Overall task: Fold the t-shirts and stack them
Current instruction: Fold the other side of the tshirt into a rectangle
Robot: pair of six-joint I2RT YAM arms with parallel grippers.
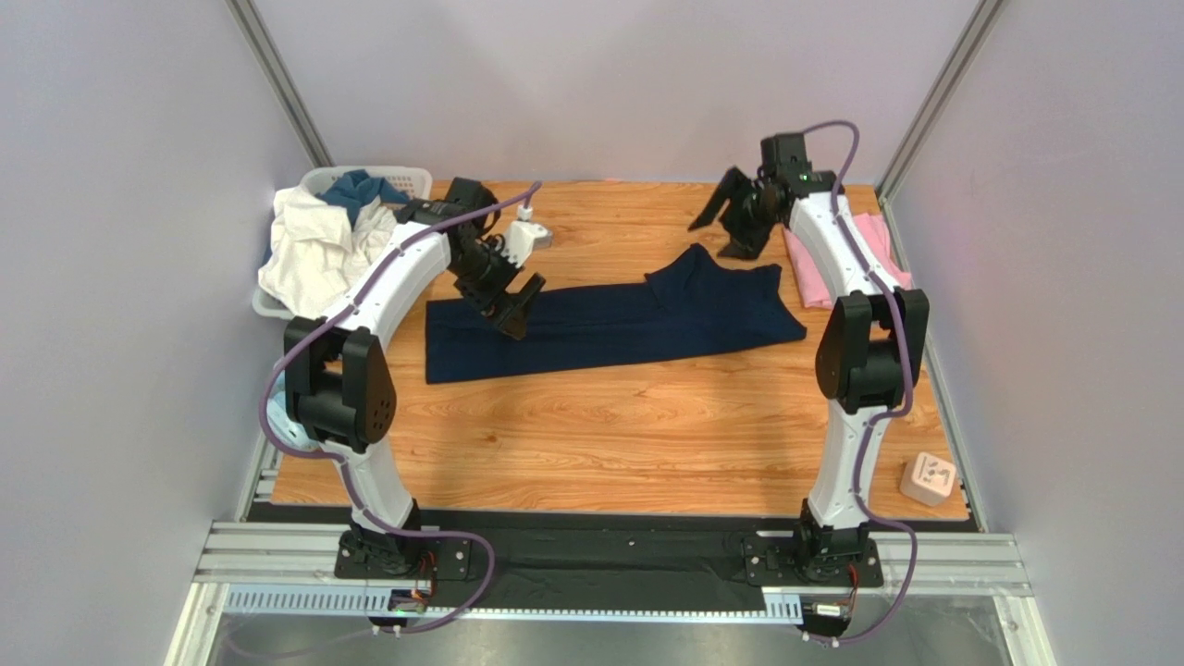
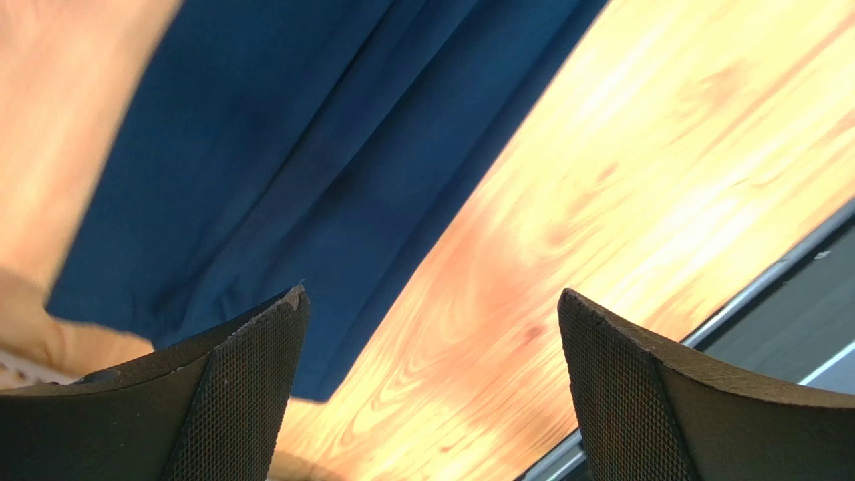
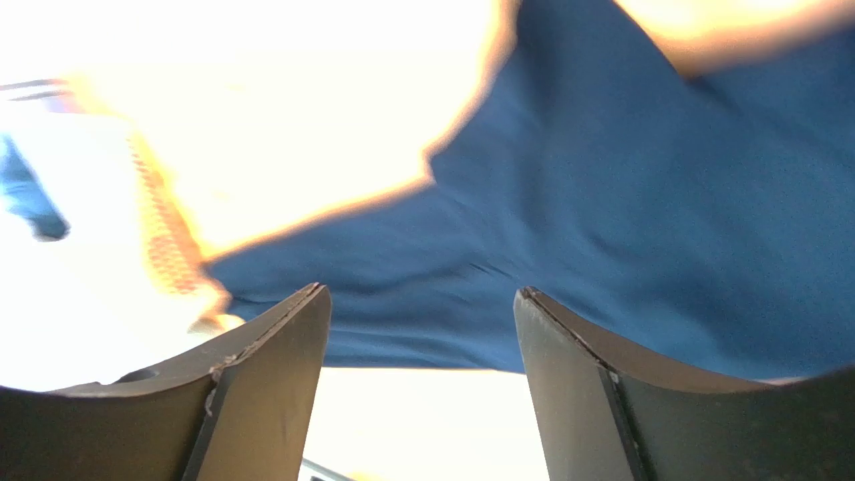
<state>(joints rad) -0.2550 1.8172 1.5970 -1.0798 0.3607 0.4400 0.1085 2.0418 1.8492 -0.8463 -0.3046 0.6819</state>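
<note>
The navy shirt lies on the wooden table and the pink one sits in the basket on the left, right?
The pink one is not in the basket: it lies on the table at the far right, beside the right arm, as the top view shows. The rest is right.

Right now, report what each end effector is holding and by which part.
Nothing is held. The left end effector stands open over the navy t-shirt; the right end effector is open too, gripping no cloth.
</note>
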